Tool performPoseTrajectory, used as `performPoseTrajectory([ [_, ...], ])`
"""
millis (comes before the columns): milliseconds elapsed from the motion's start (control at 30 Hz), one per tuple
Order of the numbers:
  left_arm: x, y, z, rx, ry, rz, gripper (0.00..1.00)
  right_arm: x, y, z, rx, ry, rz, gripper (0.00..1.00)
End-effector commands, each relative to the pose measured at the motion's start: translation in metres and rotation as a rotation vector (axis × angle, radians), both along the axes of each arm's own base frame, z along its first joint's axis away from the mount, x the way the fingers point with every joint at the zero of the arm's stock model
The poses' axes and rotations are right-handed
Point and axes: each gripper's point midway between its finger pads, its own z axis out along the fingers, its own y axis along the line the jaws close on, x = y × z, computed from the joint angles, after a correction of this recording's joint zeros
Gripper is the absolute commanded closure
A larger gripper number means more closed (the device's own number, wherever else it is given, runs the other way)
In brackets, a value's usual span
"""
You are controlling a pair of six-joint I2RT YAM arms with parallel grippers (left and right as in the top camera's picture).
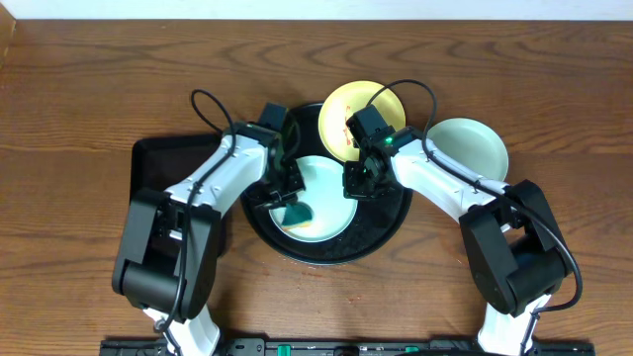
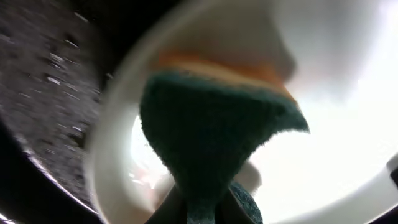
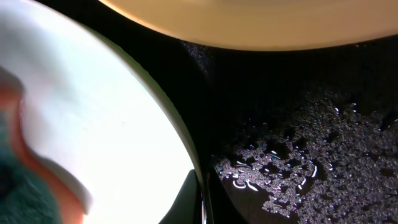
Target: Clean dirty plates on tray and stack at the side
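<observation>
A light blue plate (image 1: 321,188) lies on the round black tray (image 1: 396,213). My left gripper (image 1: 287,193) is shut on a green and orange sponge (image 1: 297,211) and presses it onto this plate; the sponge (image 2: 211,137) fills the left wrist view over the plate (image 2: 342,93). My right gripper (image 1: 356,183) is shut on the plate's right rim, with a finger on each side of the rim (image 3: 202,199). A pale yellow plate (image 1: 361,119) with red smears rests on the tray's far rim. A mint plate (image 1: 467,148) lies on the table to the right.
A rectangular black tray (image 1: 158,163) lies to the left, under my left arm. The round tray's floor (image 3: 298,155) is wet with droplets. The yellow plate's edge (image 3: 249,25) hangs just beyond my right gripper.
</observation>
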Motion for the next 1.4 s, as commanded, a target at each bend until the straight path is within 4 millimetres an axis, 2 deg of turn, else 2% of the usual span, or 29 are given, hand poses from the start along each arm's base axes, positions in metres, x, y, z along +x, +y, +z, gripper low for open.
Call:
performPoseTrajectory([
  [0, -0.013, -0.027, -0.002, -0.033, 0.010, -0.084, 0.93, 0.002, 0.001, -0.004, -0.009, -0.002, 0.004, 0.99],
  [33, -0.013, -0.038, -0.004, -0.039, -0.006, -0.104, 0.93, 0.002, 0.001, -0.004, -0.009, -0.002, 0.004, 0.99],
  [100, -0.011, -0.045, -0.010, -0.044, -0.014, -0.106, 0.92, 0.001, 0.001, -0.004, -0.009, -0.001, 0.004, 0.99],
  [233, 0.001, -0.046, -0.029, -0.049, -0.025, -0.092, 0.93, 0.001, 0.001, -0.004, -0.009, -0.001, 0.004, 0.99],
  [333, 0.012, -0.041, -0.029, -0.057, -0.047, -0.066, 0.93, 0.001, 0.001, -0.004, -0.009, -0.001, 0.004, 0.99],
  [400, 0.024, -0.030, -0.022, -0.060, -0.061, -0.046, 0.93, 0.000, 0.000, -0.004, -0.012, 0.004, 0.005, 0.99],
  [533, 0.028, -0.014, -0.009, -0.055, -0.059, -0.032, 0.93, 0.000, 0.001, -0.004, -0.010, 0.004, 0.012, 0.99],
  [700, 0.019, 0.006, 0.001, 0.021, -0.045, -0.031, 0.93, 0.000, 0.001, -0.004, -0.010, 0.004, 0.012, 0.99],
  [833, 0.005, -0.001, -0.004, 0.054, -0.025, -0.074, 0.93, 0.001, 0.001, -0.004, -0.008, 0.001, 0.012, 0.99],
  [867, 0.000, -0.008, -0.009, 0.073, -0.035, -0.099, 0.93, 0.001, 0.001, -0.004, -0.008, 0.001, 0.012, 0.99],
  [967, 0.000, -0.018, -0.010, 0.093, -0.066, -0.128, 0.92, 0.001, 0.001, -0.004, -0.008, 0.001, 0.012, 0.99],
  [1133, 0.024, -0.037, -0.007, 0.055, -0.189, -0.145, 0.92, 0.001, 0.001, -0.004, -0.008, 0.001, 0.012, 0.99],
  [1267, 0.050, -0.027, -0.004, 0.134, -0.304, -0.121, 0.92, 0.001, 0.001, -0.004, -0.008, 0.001, 0.012, 0.99],
  [1367, 0.055, -0.018, -0.003, 0.155, -0.311, -0.102, 0.93, 0.001, 0.001, -0.004, -0.008, 0.001, 0.012, 0.99],
])
